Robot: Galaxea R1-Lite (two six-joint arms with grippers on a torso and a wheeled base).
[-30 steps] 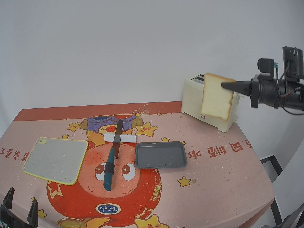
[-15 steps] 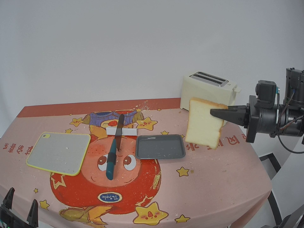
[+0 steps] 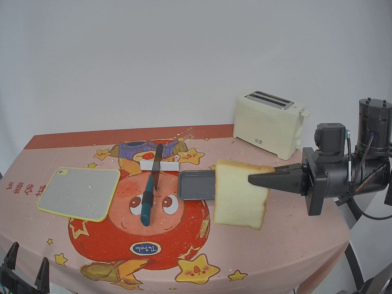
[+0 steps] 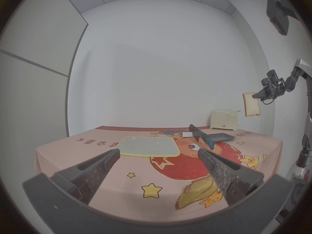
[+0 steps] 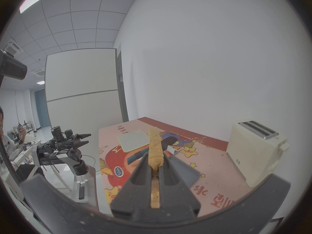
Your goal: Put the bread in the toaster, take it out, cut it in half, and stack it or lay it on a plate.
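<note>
One bread slice (image 3: 237, 203) sits clamped in right claw (image 3: 254, 179); left claw (image 4: 158, 152) gapes empty.

Head view downward; toaster (image 3: 269, 123) in all three views

The cutting board (image 3: 79, 194) lies centre-left, the knife (image 3: 150, 190) right of it, then the plate (image 3: 197, 184), bread (image 3: 240, 194) before its right end; the toaster (image 3: 268, 124) stands upper right.
</note>
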